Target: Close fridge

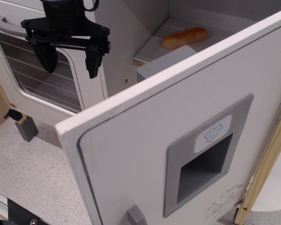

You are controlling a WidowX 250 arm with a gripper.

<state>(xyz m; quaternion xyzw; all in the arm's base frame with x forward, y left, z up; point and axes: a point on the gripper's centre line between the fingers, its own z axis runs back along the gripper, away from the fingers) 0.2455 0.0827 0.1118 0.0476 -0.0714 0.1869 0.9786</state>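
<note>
The white fridge door (pixel 145 140) stands wide open and fills the right and lower part of the view. It bears a grey recessed dispenser panel (pixel 207 157), a bit of grey handle (pixel 136 216) at the bottom edge and part of a logo at the lower right. Behind it the fridge interior shows a shelf (pixel 152 47) with a bread roll (pixel 184 37) on it. My black gripper (pixel 70 58) hangs at the upper left, open and empty, in front of the oven door and left of the fridge door's free edge.
A white oven door (pixel 42 75) with a window, wire racks and a grey handle (pixel 4 22) stands at the left. A grey block (pixel 26 129) sits on the speckled counter (pixel 33 173) below it. A wooden frame post (pixel 267 164) runs along the right edge.
</note>
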